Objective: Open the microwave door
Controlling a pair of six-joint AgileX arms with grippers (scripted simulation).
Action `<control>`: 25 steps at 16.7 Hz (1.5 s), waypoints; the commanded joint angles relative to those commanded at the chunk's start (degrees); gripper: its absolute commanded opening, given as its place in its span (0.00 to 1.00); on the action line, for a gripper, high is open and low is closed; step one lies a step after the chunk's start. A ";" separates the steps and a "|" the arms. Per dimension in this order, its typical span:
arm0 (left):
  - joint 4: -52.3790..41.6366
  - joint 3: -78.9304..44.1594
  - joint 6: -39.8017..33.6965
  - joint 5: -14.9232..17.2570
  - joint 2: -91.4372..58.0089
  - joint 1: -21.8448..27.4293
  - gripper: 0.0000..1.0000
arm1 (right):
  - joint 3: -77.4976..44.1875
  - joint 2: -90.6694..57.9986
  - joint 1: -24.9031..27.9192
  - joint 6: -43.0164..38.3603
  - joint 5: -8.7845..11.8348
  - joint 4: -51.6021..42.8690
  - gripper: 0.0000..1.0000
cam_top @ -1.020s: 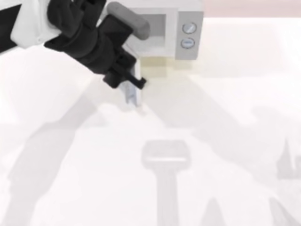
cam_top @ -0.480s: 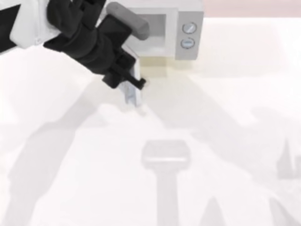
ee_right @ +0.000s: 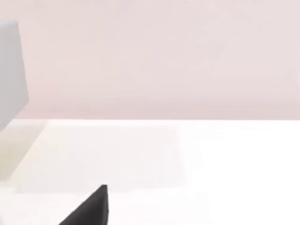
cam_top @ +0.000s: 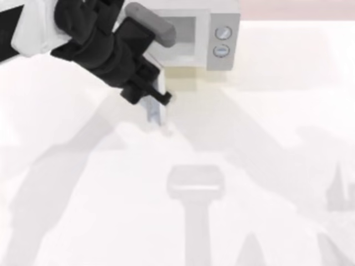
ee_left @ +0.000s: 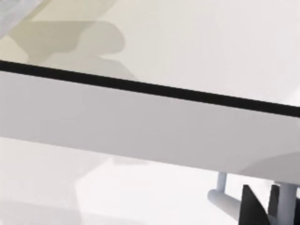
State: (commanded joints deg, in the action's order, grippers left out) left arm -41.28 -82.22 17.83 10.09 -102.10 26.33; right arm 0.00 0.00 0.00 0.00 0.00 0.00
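- Microwave door: flat light-grey rectangular panel, swung out from the oven front toward the near side of the desk. From above it shows almost edge-on, just below and to the near side of the cavity's left edge. In the left wrist view it fills the frame as a broad pale band with a thin black line along one edge.
- Door handle: thin pale bar on short posts, seen close in the left wrist view, beside dark fingertips.
- Microwave: small boxy light-grey oven at the far edge of the desk, a little left of centre. Its cavity stands open to view; two round silver knobs sit on the strip at its right.
- Left end effector: black, two-finger, at the door's outer edge; judged clamped on the door by its handle, the dark fingers lying right beside the bar.
- Right end effector: parked, out of the top view; only a dark tip shows in its own wrist view, so whether its fingers are apart or together cannot be told.
- Desk: plain white surface carrying the oven.
- Progress, as a judgement: the door is well open, near a right angle to the oven front. Little is left beyond any last swing and letting go.
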 joint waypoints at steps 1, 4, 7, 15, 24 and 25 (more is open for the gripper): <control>0.00 0.00 0.00 0.00 0.00 0.00 0.00 | 0.00 0.00 0.00 0.00 0.00 0.00 1.00; 0.00 0.00 0.00 0.00 0.00 0.00 0.00 | 0.00 0.00 0.00 0.00 0.00 0.00 1.00; 0.00 0.00 0.00 0.00 0.00 0.00 0.00 | 0.00 0.00 0.00 0.00 0.00 0.00 1.00; -1.37 1.35 7.72 4.07 1.72 -2.95 0.00 | 0.00 0.00 0.00 0.00 0.00 0.00 1.00; -1.98 1.97 9.53 4.93 1.86 -3.72 0.00 | 0.00 0.00 0.00 0.00 0.00 0.00 1.00; -1.98 1.97 9.53 4.93 1.86 -3.72 0.00 | 0.00 0.00 0.00 0.00 0.00 0.00 1.00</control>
State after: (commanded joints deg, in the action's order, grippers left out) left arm -43.26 -80.24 27.36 15.01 -100.24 22.62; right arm 0.00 0.00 0.00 0.00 0.00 0.00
